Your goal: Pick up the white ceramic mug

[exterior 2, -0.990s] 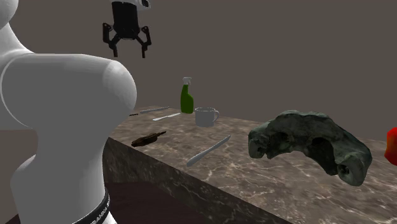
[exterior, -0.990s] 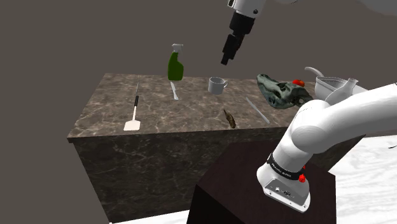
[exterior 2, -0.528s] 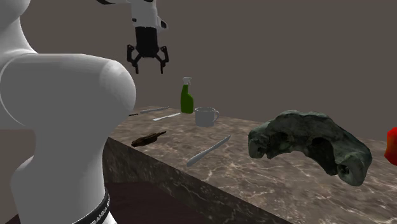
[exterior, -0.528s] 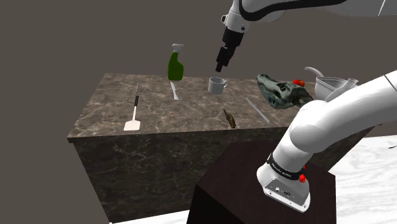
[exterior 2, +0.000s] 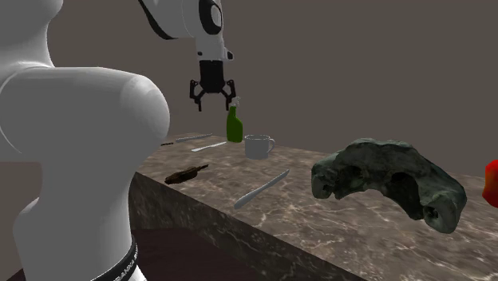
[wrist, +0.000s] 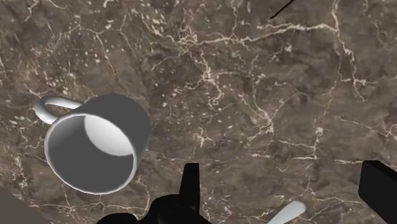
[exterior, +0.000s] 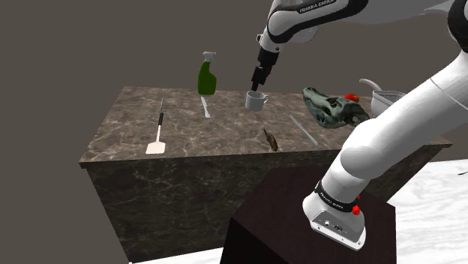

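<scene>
White arm angles down, jaws apart near mug.

Mug smooth & matt; counter veined marble.

Dim, flat light from above, with no cast shadows to be seen.

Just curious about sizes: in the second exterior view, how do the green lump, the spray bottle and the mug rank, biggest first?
1. The green lump, by far, though it sits nearest the camera.
2 and 3. The spray bottle and the mug look about alike: the bottle is taller, the mug wider.
</scene>
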{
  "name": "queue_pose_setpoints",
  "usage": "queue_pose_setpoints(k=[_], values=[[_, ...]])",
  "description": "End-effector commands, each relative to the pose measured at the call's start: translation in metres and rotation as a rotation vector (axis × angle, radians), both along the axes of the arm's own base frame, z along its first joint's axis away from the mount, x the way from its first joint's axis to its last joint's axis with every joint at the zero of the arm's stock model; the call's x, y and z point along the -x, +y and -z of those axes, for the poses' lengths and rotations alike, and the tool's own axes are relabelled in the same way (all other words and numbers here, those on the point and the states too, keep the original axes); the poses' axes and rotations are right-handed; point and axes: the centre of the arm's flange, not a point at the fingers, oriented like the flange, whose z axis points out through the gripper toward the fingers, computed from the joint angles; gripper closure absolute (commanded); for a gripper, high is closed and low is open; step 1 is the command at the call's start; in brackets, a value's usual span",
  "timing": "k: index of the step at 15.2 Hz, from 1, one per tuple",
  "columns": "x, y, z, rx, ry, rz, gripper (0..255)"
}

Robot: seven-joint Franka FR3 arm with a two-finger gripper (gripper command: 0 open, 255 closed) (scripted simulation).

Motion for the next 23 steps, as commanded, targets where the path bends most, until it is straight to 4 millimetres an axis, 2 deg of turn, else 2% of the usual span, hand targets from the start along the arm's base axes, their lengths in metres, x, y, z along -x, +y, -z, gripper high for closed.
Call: queue_pose_setpoints(k=[1,12,19,22,23], values=[[-0.013,-0.014,0.018,0.005,0.001,0.004,0],[-0.077,-0.109,0.102,0.026,0.015,0.029,0],[-0.077,-0.109,0.139,0.026,0.015,0.029,0],[-0.077,-0.109,0.142,0.026,0.015,0.029,0],[-0.076,-0.110,0.142,0.026,0.015,0.029,255]])
